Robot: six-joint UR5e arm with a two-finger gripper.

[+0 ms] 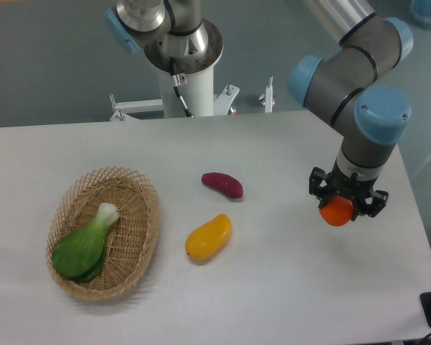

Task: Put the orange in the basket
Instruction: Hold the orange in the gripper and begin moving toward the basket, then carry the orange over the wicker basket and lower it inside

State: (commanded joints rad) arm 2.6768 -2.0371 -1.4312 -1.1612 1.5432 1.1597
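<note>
The orange (337, 212) is a small round orange-red ball, held between the fingers of my gripper (338, 210) at the right side of the table, well above the surface. The gripper is shut on it and points straight down. The wicker basket (142, 188) sits at the far left of the table, well apart from the gripper. A green leafy vegetable (86, 244) lies inside it.
A yellow mango-like fruit (208, 237) and a dark purple-red oblong fruit (223, 184) lie on the table between the gripper and the basket. The arm's base column (187, 72) stands at the back. The table's right edge is close to the gripper.
</note>
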